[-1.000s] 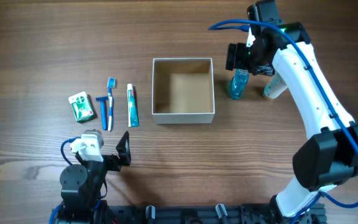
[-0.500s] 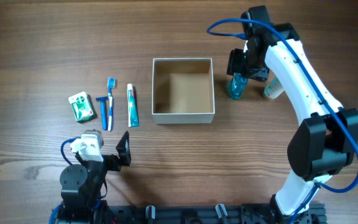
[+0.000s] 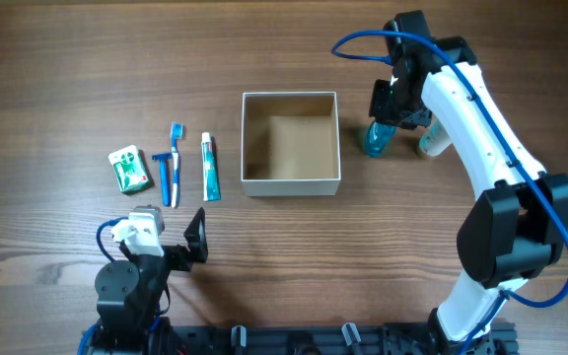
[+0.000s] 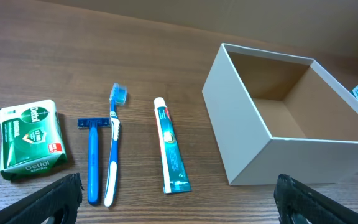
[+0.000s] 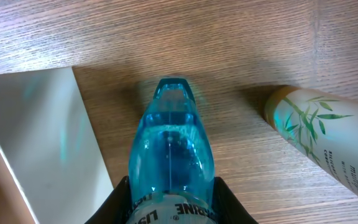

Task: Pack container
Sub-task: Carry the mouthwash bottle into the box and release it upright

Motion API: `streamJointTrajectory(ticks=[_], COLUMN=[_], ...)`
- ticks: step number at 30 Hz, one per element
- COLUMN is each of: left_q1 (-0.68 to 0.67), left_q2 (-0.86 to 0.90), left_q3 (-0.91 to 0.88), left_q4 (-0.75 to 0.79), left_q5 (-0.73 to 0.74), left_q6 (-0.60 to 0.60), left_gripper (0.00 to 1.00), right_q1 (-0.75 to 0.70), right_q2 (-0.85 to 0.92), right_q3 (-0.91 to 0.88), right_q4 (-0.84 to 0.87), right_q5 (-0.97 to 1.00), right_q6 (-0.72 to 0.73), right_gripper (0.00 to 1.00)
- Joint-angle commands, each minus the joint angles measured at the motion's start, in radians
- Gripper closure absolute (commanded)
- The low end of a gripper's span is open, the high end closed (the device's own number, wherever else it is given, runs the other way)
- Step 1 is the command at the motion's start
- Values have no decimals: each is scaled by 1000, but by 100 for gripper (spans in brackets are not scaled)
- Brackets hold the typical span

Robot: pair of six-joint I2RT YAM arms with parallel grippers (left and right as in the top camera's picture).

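Across the whole overhead frame lies a dark brown wooden table with a long horizontal grain; it fills that view to the edges, and along the bottom edge runs a black mounting rail.

The white right arm rises from the lower right and bends to the upper left, trailing a blue cable. At the centre sits the container, a square open box with thin white walls and a bare tan floor, standing flat on the wood. The black left arm is folded at the lower left. Its left gripper has its fingers spread wide, holding nothing.

Just right of the box stands a clear blue bottle. The right gripper has its black fingers pressed against both sides of it near the label. Right of that, a tan bottle printed with green leaves stands upright.

Left of the box, well apart from it, four items lie in a row: a toothpaste tube, a blue-and-white toothbrush, a blue razor and a green-and-white soap packet.
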Motion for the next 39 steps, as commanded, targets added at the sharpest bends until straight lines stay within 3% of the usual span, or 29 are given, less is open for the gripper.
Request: streamJointTrajectory(ticks=[1, 10, 18, 24, 34, 39], left_q1=[-5, -5, -5, -5, -5, -5], left_q2=[-11, -11, -11, -11, -11, -11], left_q3=[-13, -13, -13, -13, -13, -13], left_q4=[0, 0, 0, 0, 0, 0], left_q5=[30, 30, 30, 30, 30, 30], left_q6=[13, 13, 13, 13, 13, 13], left_gripper=[0, 0, 0, 0, 0, 0], right_q1=[3, 35, 218, 329, 325, 317], right_q2=[-67, -338, -504, -435, -132, -64], right_q3=[-7, -7, -7, -7, -7, -7], right_q4=[-5, -1, 42, 101, 148, 196], right_q5=[16, 18, 18, 19, 21, 48], right_q6=[3, -11, -11, 18, 18, 72], right_gripper=[96, 96, 96, 96, 96, 96])
